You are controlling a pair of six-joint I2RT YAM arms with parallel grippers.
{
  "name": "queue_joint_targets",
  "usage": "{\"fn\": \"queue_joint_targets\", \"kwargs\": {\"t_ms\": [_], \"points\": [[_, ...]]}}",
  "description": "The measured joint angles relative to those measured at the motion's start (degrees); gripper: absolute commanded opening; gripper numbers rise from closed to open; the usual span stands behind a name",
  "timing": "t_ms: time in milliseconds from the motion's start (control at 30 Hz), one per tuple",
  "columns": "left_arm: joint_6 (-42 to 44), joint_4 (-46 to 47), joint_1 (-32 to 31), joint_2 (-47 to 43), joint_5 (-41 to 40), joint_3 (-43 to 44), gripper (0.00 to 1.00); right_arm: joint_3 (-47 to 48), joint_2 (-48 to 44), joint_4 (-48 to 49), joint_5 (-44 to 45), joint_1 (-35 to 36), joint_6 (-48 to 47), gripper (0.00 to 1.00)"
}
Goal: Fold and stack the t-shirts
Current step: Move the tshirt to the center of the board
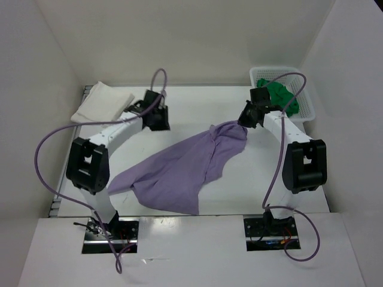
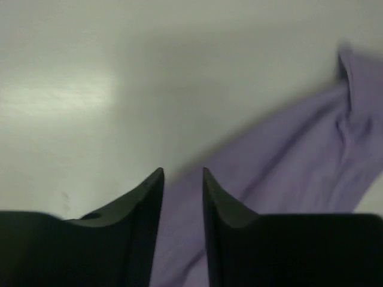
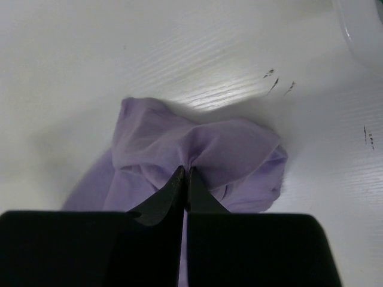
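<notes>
The right jaws are pinched together on a bunched corner of the lilac shirt (image 1: 179,173). In the wrist view the cloth puckers into a small knot right at the tips, with no gap showing between them. From that pinch the shirt runs away to the left of the right jaws and back toward the arm bases. It drapes across the surface (image 1: 197,101) in a long crumpled diagonal, and its loose end looks partly doubled over.

The left jaws stand apart with nothing between them. They hang over bare surface, and the shirt lies to their right and nearer the bases, close but not touching.

I judge the step in hand to be spreading this shirt flat before any fold. To do it well, I want the left jaws to come down on a free corner or edge rather than the middle of the cloth. They should take a clean bite, and then the two grips should draw apart so the fabric goes taut and lays out square. I cannot tell from here which edge is collar and which is hem, so I would pick the clearest free corner. Lifting too high on the right side risks pulling the whole thing into a rope.

The cloth looks thin, soft and limp, creasing wherever it falls. A white shirt (image 1: 102,103) lies folded just to the left of the left jaws. A green shirt (image 1: 281,95) sits crumpled in the basket (image 1: 305,107) just beyond the right jaws.
</notes>
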Motion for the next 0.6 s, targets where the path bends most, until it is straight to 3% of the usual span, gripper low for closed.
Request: {"fn": "queue_joint_targets", "kwargs": {"t_ms": [33, 100, 233, 433, 600], "points": [[0.3, -0.4, -3.7, -2.6, -0.4, -3.6, 0.52, 0.0, 0.5, -0.1, 0.1, 0.0, 0.0, 0.01], [0.3, -1.0, -12.2, -6.8, -0.6, -10.1, 0.58, 0.1, 1.3, -0.1, 0.2, 0.0, 0.0, 0.01], [-1.6, -3.8, -26.9, -11.7, 1.1, -19.7, 0.63, 0.9, 2.4, 0.0, 0.0, 0.0, -0.2, 0.01], [-5.9, -6.2, -34.9, -13.1, 1.5, -21.9, 0.58, 1.2, 4.8, 0.4, -0.7, 0.0, -0.2, 0.01], [-7.5, -4.2, -38.6, -10.7, 4.4, -23.0, 0.63, 1.2, 6.0, 0.4, -3.0, -1.2, -0.2, 0.01]]}}
